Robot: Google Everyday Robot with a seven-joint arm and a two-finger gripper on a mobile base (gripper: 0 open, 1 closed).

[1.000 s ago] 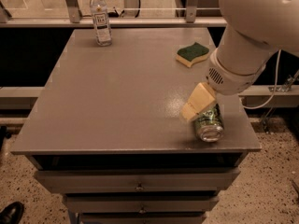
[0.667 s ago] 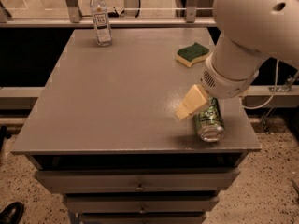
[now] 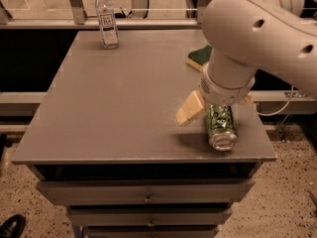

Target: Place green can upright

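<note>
The green can (image 3: 221, 127) lies on its side near the table's front right corner, its silver end facing the front edge. My gripper (image 3: 218, 106) hangs from the big white arm (image 3: 257, 38) right over the can's far end. One tan finger (image 3: 190, 110) stands left of the can with a small gap. A bit of the other finger (image 3: 246, 99) shows on the can's right side. The jaws are open and straddle the can without holding it. The wrist hides the can's far end.
A green-and-yellow sponge (image 3: 199, 56) lies at the back right, partly behind the arm. A clear water bottle (image 3: 106, 18) stands upright at the back left. The grey table (image 3: 114, 98) has drawers below its front edge. The can lies close to the right and front edges.
The arm has swung left and towards the camera. The left finger has moved away from the can, but the jaws stand about as wide as before. The can has stayed on its side in the same place.
</note>
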